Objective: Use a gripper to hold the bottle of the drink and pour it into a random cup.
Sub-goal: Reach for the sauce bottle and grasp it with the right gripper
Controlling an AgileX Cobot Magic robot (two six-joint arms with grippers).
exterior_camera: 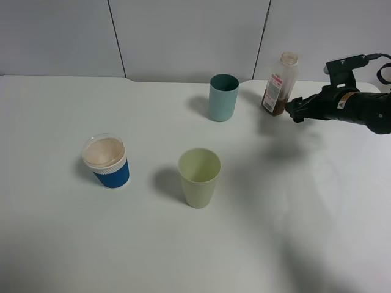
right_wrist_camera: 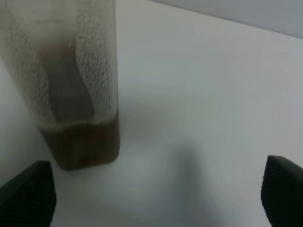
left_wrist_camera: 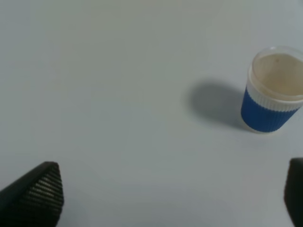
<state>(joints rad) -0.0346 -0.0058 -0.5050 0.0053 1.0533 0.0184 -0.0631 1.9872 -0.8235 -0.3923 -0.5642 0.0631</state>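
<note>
The bottle [exterior_camera: 280, 84] stands upright at the back right of the table, with a little brown drink [exterior_camera: 276, 107] in its bottom. In the right wrist view the bottle [right_wrist_camera: 66, 80] and its drink [right_wrist_camera: 83, 144] sit just beyond one fingertip, outside the gap. My right gripper [exterior_camera: 294, 110] hovers open just right of the bottle's base, and its fingers [right_wrist_camera: 29, 195] stand wide apart around bare table. The teal cup [exterior_camera: 223, 97] stands left of the bottle. My left gripper [left_wrist_camera: 165, 198] is open over bare table and is out of the exterior high view.
A pale yellow-green cup [exterior_camera: 199, 177] stands near the table's middle. A blue ribbed cup [exterior_camera: 107, 161] with a white rim stands at the left, and also shows in the left wrist view [left_wrist_camera: 270, 97]. The white table [exterior_camera: 61, 244] meets a grey wall at the back.
</note>
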